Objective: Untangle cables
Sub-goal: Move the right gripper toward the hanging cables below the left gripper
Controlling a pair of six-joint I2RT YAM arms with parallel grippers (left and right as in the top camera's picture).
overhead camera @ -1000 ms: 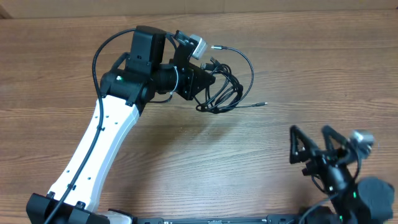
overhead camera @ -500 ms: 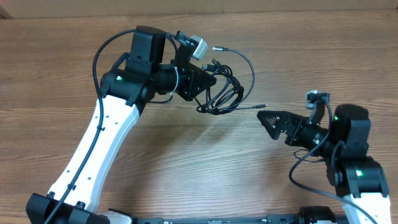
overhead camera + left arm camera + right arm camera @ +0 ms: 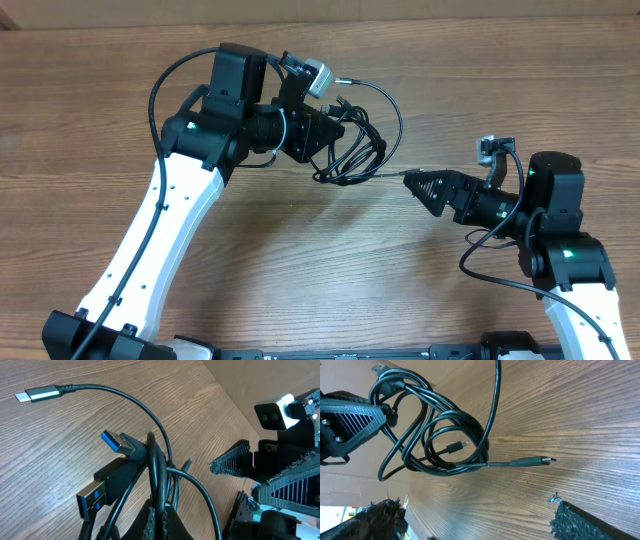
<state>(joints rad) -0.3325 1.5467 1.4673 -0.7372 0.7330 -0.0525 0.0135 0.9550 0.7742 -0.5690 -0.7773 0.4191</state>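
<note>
- Cables [image 3: 358,150]: you see thin, glossy black cords, looped and tangled, with metal-tipped plugs.
- Left gripper [image 3: 335,128] clamps them; right gripper [image 3: 420,186] stands wide open, empty.

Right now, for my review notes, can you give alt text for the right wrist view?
A tangled loop of black cables is pinched by the left gripper at upper left, one plug end sticking out to the right across the wooden table. The right gripper stands open, its fingers at the bottom corners, touching nothing.

Black cables [image 3: 362,152]: tangled looped bundle, USB plugs sticking out, one plug-tipped strand trailing right.
</note>
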